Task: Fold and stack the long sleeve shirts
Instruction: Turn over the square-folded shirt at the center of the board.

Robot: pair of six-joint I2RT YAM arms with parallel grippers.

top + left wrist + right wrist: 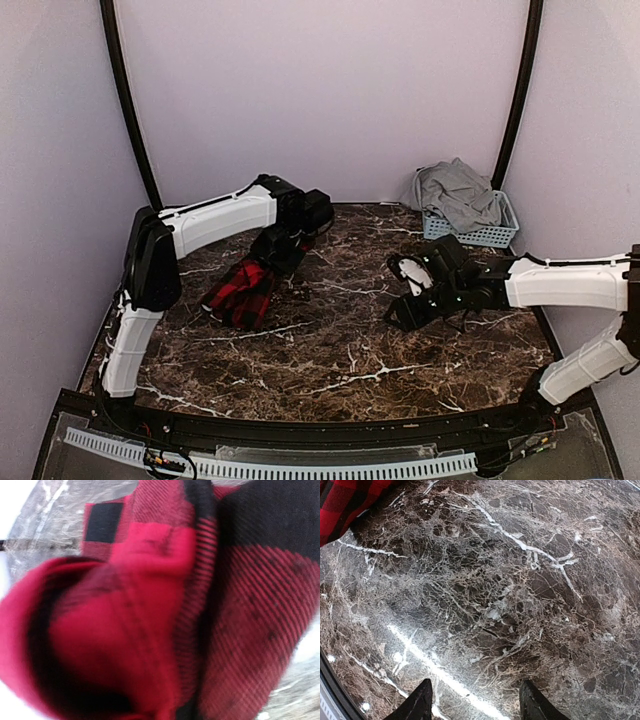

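The table [340, 350] has a dark brown top with thin white lines all over it, like marble. It shines a little, and the right wrist view shows a pale streak of light on it. Its near edge is a black rim [300, 425]. Plain pale purple walls [320, 90] stand behind it and at both sides. Two thin black poles [127, 100] rise at the back corners. A white slotted strip [300, 466], perhaps plastic, runs along the front.

Glossy marble-look tbl [485, 605]; soft twill red/blk shirt [250, 630]; matt grey cloth shirt [460, 190]; pale-blue plastic basket [482, 236]
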